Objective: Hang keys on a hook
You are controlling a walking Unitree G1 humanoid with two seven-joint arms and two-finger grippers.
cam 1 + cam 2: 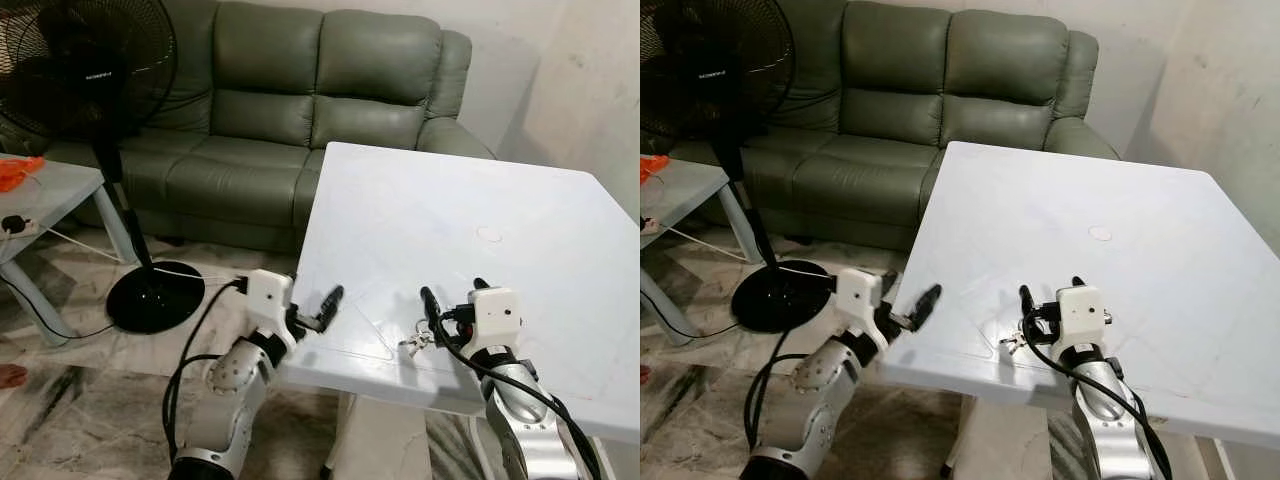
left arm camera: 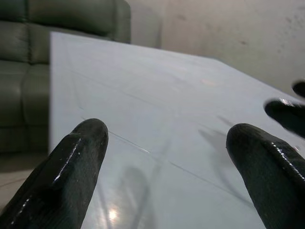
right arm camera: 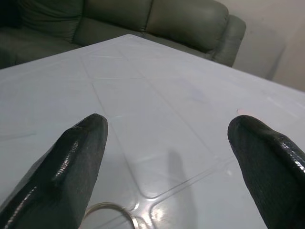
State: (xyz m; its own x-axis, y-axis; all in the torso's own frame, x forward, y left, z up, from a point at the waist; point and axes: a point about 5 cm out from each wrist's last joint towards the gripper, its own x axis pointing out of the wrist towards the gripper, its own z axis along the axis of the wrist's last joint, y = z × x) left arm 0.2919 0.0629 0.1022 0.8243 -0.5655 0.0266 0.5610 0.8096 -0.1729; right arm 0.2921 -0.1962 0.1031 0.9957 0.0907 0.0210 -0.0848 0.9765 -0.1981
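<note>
now | right gripper (image 1: 452, 296) fingers apart over keys (image 1: 415, 341) on white table (image 1: 520, 210) | left gripper (image 1: 327, 305) apart

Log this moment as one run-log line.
stage: pre-grasp | right end effector: open, over keys on white table | left end effector: open at table edge | hook: unseen

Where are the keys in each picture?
Left eye view: the keys lie on the white table near its front edge, just under the right gripper.
Right eye view: same spot.
Right wrist view: the key ring lies between the fingers.
Left wrist view: I can't find them.
Shared landmark: the green sofa.
</note>
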